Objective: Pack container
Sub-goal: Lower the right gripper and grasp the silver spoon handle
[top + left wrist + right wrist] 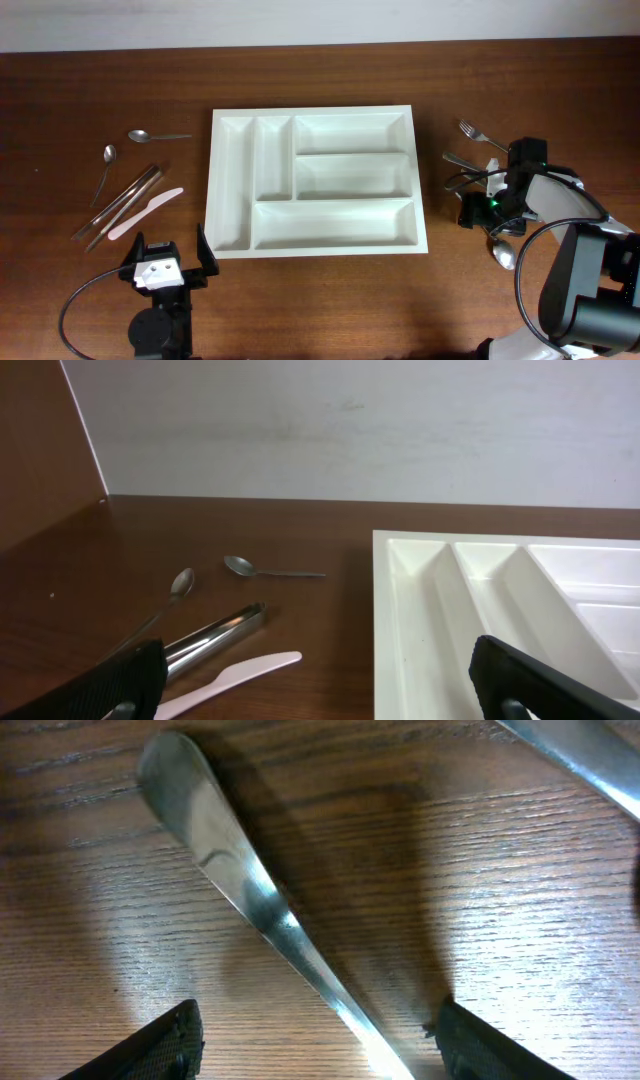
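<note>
The container, a white cutlery tray with five empty compartments, lies mid-table; its left end shows in the left wrist view. My right gripper hangs low over the cutlery to the tray's right. Its jaws stand apart astride a flat metal handle lying on the wood, with a gap on each side. A spoon bowl lies just in front of that gripper. My left gripper is open near the front edge, left of the tray, with nothing between its fingers.
Right of the tray a fork and another metal utensil lie behind the right gripper. On the left lie two small spoons, a long shiny metal piece and a pale pink plastic knife.
</note>
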Controlling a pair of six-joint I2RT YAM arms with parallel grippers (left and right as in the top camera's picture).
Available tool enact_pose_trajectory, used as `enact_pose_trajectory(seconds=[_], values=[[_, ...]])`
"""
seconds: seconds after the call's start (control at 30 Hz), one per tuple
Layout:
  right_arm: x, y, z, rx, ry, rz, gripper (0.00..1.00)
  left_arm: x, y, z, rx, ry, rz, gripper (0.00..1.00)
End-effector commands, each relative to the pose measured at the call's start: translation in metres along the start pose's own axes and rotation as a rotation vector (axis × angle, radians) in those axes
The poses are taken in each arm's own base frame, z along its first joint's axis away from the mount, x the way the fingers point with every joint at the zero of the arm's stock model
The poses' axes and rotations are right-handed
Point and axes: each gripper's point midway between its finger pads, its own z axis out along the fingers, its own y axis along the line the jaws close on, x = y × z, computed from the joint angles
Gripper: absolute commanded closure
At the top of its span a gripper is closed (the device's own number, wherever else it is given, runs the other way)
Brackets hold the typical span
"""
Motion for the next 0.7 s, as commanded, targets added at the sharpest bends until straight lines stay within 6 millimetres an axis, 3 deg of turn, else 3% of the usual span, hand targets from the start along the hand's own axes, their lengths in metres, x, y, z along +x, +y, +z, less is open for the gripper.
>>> enact_pose_trajectory(seconds=[0.0,0.1,0.67], values=[[0.0038,0.0030,0.0056,-0.025,0.008,0.007,0.25,0.0010,-0.0003,0.0000,0.004,-0.002,0.011,0.01],[0.0020,0.0030,0.0056,-0.025,0.001,0.007,0.26,0.0010,-0.0002,0.0000,0.004,-0.002,0.011,0.01],[-0.0015,0.0027,0.0056,-0.023,-0.014,0.017,0.67,0.0010,-0.0003,0.0000,0.004,-0.002,0.011,0.01]])
